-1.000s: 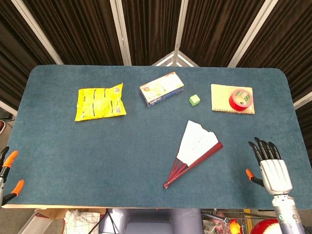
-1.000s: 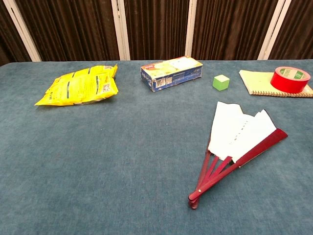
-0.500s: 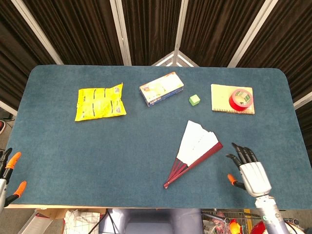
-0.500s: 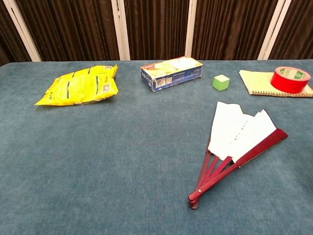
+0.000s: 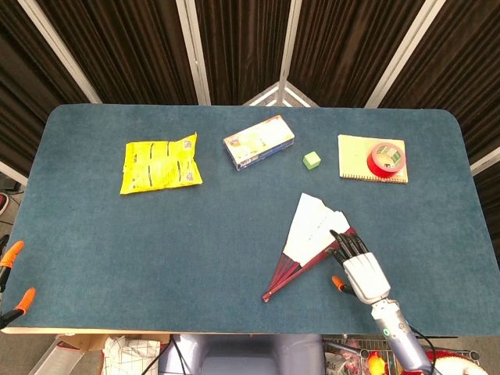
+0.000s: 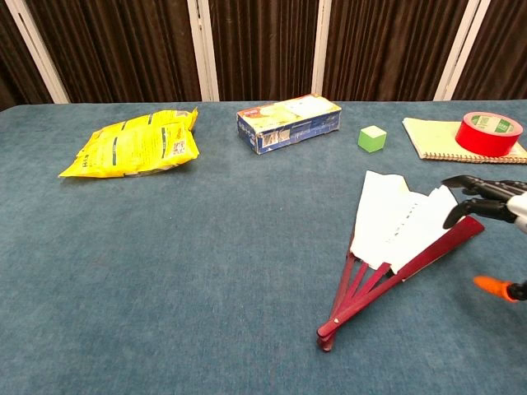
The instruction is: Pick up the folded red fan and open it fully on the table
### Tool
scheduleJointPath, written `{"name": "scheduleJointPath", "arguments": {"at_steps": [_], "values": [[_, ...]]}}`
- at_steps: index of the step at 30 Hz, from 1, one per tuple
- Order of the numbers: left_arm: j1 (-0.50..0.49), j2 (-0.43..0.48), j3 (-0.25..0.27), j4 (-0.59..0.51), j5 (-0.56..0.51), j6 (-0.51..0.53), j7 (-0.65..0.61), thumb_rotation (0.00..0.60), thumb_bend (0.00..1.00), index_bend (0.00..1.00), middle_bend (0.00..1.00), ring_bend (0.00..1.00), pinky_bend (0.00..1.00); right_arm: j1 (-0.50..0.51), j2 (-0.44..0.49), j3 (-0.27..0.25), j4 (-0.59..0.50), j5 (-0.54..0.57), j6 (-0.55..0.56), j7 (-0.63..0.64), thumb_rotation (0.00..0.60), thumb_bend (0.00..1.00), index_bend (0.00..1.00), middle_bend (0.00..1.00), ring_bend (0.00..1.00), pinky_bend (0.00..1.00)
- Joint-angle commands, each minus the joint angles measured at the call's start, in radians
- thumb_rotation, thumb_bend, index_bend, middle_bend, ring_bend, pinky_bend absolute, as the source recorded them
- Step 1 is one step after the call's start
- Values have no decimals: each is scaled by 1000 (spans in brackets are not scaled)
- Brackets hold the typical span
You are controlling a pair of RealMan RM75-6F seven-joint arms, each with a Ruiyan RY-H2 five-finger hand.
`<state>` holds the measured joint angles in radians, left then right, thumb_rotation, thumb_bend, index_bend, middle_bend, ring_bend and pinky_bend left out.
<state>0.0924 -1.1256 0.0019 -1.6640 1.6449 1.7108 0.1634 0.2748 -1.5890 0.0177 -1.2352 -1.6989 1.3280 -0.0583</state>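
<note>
Right hand [image 5: 361, 269] poised over the red outer rib of the partly spread fan [image 5: 311, 242] on the table [image 5: 234, 226], fingers [image 6: 469, 196] apart and empty, seemingly placed to grasp it.

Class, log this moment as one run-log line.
right hand: open, over fan's outer rib | fan: partly open, on table | left hand: idle at edge

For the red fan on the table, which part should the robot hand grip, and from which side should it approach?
Probably the outer red rib of the fan on its right edge, approached from the right and from above. That rib is a stiff, straight bar lying along the edge of the white paper, and the right robot hand hovers open just beside its far end.
</note>
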Motion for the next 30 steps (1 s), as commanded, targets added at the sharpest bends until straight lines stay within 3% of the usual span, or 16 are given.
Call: {"name": "scheduleJointPath", "arguments": {"at_steps": [1, 10, 30], "values": [[1, 0, 0, 0, -2, 1, 0, 600, 385, 129, 0, 0, 0, 37, -41, 22, 56, 4, -25, 14, 600, 288, 331, 77, 134, 137], [4, -2, -1, 0, -2, 5, 6, 600, 385, 129, 0, 0, 0, 83, -97, 41, 151, 15, -38, 43, 600, 289, 341, 77, 136, 137], [2, -8, -5, -5, -11, -3, 22, 600, 385, 129, 0, 0, 0, 97, -147, 18, 278, 43, -35, 103, 600, 289, 399, 77, 137, 137]]}}
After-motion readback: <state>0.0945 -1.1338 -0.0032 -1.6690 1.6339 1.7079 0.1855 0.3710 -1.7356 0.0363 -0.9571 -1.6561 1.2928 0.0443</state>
